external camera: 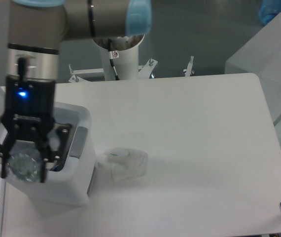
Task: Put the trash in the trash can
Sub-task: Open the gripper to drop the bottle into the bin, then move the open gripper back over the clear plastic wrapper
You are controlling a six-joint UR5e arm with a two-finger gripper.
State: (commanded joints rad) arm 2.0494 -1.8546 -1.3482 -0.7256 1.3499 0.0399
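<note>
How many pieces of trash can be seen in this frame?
2. A clear plastic bottle sits in the gripper over the trash can; the other bottle lies on the table beside it. More may be hidden inside.

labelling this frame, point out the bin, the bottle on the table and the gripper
bin (81, 143): fixed camera, right outer wall
bottle (125, 160): fixed camera, crushed middle
gripper (24, 165): fixed camera, between fingertips

Gripper (24, 165) was matt black, prob. plastic or coated metal, w/ a clear, round-bottomed plastic bottle between its fingers, faintly shiny. Right beneath and behind it the trash can (76, 185) looked smooth white plastic, satin finish, grey tab on its rim. Just right of gripper lay the other bottle (125, 162): clear crushed plastic, creased, green label. Table (194, 138) was smooth matt white. Arm shell above looked grey metal w/ glossy blue caps.
</note>
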